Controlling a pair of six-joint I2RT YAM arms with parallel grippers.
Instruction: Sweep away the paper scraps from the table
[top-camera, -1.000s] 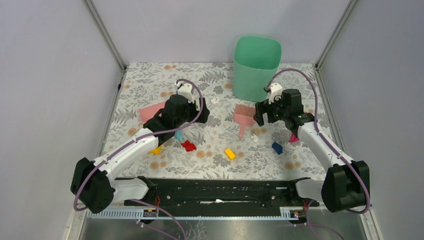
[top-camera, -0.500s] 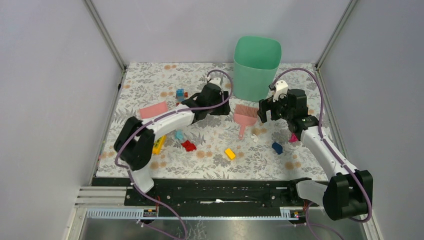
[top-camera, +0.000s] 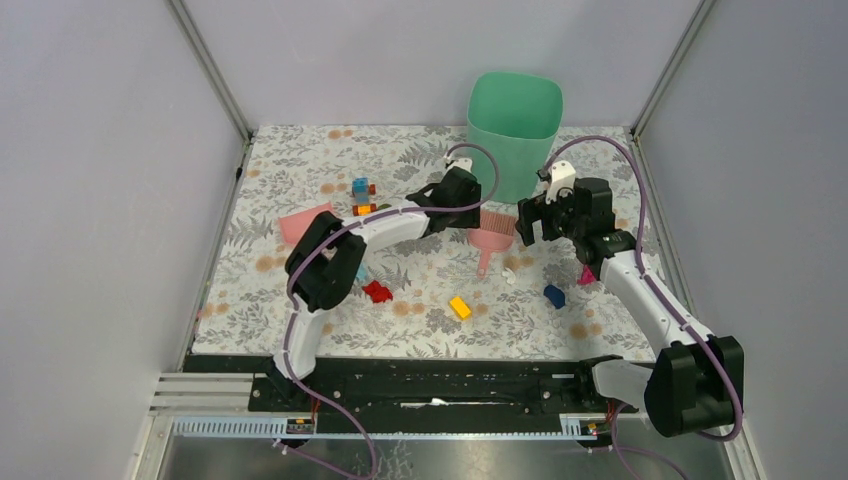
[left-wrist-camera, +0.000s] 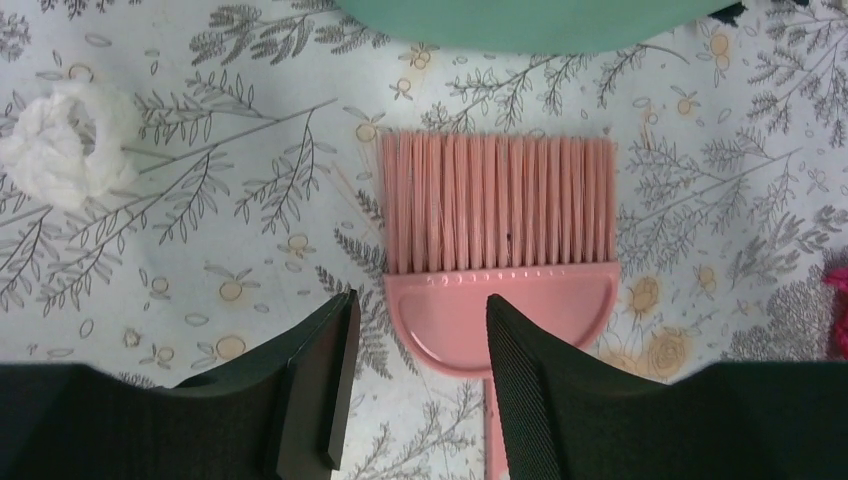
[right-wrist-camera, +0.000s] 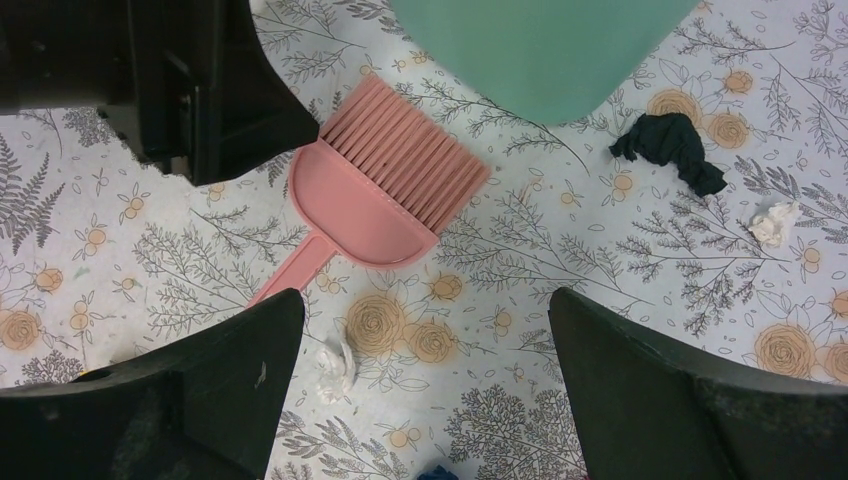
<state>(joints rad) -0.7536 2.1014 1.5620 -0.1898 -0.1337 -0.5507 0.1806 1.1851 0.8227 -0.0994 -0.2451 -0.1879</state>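
Beside the green bin (top-camera: 514, 130), left hand (left-wrist-camera: 420, 345) hangs part-open over the pink brush (left-wrist-camera: 500, 225) lying flat on the surface (left-wrist-camera: 200, 260), likely lining up to grab it, right hand (right-wrist-camera: 425, 320) wide and empty nearby, paper scraps (right-wrist-camera: 335, 372) lying unswept near the brush.

Right tool (right-wrist-camera: 425, 310) spread wide over pink brush (right-wrist-camera: 385, 195); paper scrap (right-wrist-camera: 335, 368) near its handle.
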